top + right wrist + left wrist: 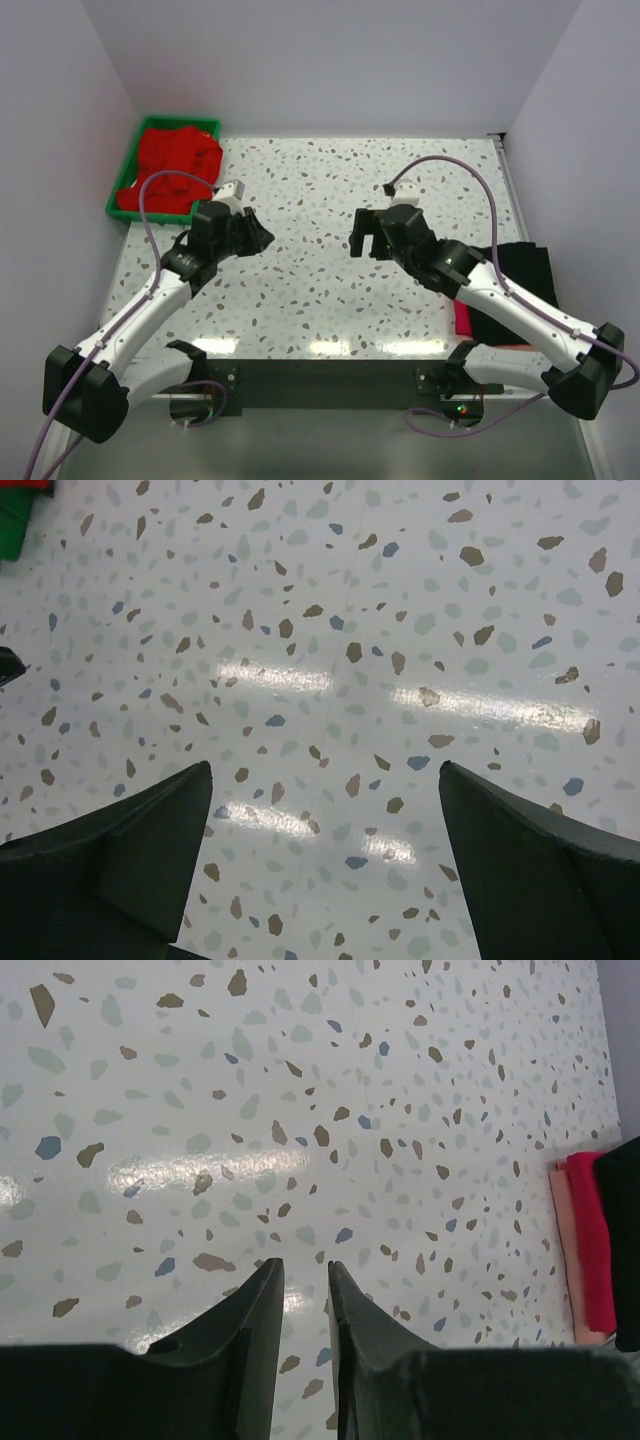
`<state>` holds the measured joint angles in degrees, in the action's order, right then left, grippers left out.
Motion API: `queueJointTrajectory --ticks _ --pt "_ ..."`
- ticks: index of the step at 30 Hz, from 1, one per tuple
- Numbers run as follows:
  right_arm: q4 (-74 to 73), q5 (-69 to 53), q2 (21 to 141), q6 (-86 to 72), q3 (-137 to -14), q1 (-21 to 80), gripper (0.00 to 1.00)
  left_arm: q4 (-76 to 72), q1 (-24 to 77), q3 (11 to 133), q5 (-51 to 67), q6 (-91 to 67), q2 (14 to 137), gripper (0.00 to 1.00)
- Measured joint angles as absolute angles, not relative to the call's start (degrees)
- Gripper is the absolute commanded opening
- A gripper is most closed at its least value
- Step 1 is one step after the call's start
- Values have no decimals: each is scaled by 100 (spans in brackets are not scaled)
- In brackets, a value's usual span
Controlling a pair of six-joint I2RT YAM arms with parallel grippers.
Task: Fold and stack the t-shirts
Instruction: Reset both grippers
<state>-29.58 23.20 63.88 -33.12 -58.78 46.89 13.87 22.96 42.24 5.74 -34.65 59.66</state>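
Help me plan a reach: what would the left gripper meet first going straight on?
Probably the bare table: the left gripper angles down toward it, nothing else in line; depth unclear.

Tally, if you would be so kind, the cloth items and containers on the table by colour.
Red cloth heap in the tray (how many shirts it holds cannot be told): 1
Black folded shirt: 1
Magenta-pink folded shirt: 1
Pale peach layer at the edge of that stack: 1
Green tray: 1
Total: 5
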Motion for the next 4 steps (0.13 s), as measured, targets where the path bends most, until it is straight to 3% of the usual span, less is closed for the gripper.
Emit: queueJointTrajectory --ticks 4 --pt "-2985 2416 6381 -3260 -5874 4685 99 1382 2296 4224 565 -3465 5975 30"
